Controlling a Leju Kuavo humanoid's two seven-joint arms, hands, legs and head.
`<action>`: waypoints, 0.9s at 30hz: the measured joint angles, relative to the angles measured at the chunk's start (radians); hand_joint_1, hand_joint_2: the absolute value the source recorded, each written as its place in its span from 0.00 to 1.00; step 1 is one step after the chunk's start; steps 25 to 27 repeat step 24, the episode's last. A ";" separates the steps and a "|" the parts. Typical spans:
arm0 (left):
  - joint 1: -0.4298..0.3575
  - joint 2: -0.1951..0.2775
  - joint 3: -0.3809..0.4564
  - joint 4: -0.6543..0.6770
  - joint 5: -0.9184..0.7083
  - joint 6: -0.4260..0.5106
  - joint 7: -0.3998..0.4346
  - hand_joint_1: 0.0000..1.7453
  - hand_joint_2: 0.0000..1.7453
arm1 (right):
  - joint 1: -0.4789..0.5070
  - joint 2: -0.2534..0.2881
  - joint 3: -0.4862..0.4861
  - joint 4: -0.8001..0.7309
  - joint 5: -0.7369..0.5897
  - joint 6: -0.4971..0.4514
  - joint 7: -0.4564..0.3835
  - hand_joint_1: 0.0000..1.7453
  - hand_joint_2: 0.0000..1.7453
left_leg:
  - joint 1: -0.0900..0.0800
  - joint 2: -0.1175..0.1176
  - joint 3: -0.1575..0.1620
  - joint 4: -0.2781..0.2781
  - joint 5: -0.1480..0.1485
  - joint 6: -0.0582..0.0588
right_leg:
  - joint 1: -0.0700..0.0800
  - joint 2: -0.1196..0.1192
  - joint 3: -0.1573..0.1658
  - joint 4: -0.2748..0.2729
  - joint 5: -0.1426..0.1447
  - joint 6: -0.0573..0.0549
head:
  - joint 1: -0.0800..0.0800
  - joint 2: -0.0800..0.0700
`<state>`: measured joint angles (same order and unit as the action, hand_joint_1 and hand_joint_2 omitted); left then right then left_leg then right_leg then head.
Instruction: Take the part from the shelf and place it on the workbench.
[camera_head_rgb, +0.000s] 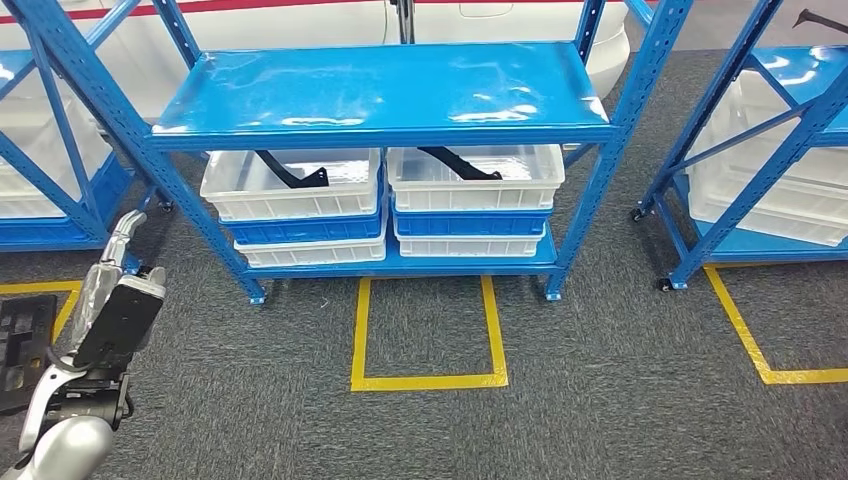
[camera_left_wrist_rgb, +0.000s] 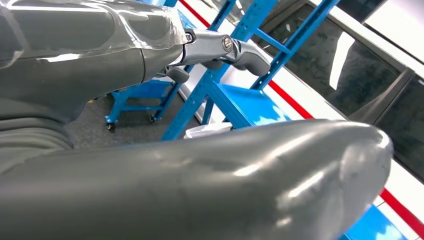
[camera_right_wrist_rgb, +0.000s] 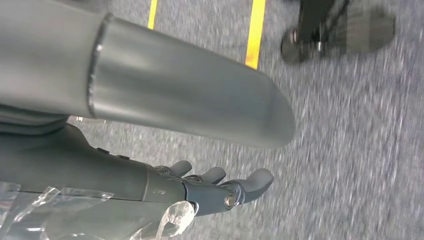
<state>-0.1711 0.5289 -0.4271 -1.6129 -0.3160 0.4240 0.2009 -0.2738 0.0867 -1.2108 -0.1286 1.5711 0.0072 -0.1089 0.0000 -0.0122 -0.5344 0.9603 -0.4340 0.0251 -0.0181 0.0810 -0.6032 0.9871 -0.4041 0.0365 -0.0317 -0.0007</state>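
Two black curved parts lie in white bins on the blue shelf's (camera_head_rgb: 385, 90) lower level: one part (camera_head_rgb: 292, 172) in the left bin (camera_head_rgb: 290, 195), the other part (camera_head_rgb: 458, 162) in the right bin (camera_head_rgb: 475, 185). My left hand (camera_head_rgb: 122, 240) is raised at the left of the head view, short of the shelf's left post, fingers stretched out and holding nothing. In the left wrist view its fingers (camera_left_wrist_rgb: 220, 47) point toward a blue shelf frame. My right hand (camera_right_wrist_rgb: 200, 190) hangs over grey carpet, fingers loosely extended, nothing in it.
A yellow tape rectangle (camera_head_rgb: 428, 380) marks the carpet in front of the shelf. More blue shelves with white bins stand at the left (camera_head_rgb: 40, 190) and right (camera_head_rgb: 770, 190). A flat black object (camera_head_rgb: 22, 345) lies on the floor by my left arm.
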 joint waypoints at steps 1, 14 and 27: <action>0.001 0.000 0.000 0.000 0.000 0.000 0.000 0.00 0.75 | -0.001 -0.001 0.000 0.000 0.000 0.000 0.000 0.00 0.25 | 0.001 0.001 0.000 -0.003 0.002 -0.004 | 0.002 -0.006 0.002 -0.003 0.001 -0.008 | 0.001 0.000; 0.008 -0.001 0.000 0.000 0.016 0.021 -0.028 0.00 1.00 | -0.004 0.004 0.002 0.000 -0.001 -0.028 0.015 0.00 1.00 | -0.001 0.003 -0.003 -0.005 0.008 0.000 | 0.004 -0.023 0.007 -0.023 0.016 -0.005 | 0.003 0.000; 0.046 -0.030 0.027 0.065 0.068 -0.017 -0.044 0.00 1.00 | 0.028 0.002 0.086 -0.002 -0.159 -0.039 0.040 0.00 1.00 | 0.007 0.003 -0.003 -0.008 0.008 -0.002 | 0.010 -0.022 0.005 -0.023 0.015 -0.005 | 0.003 0.000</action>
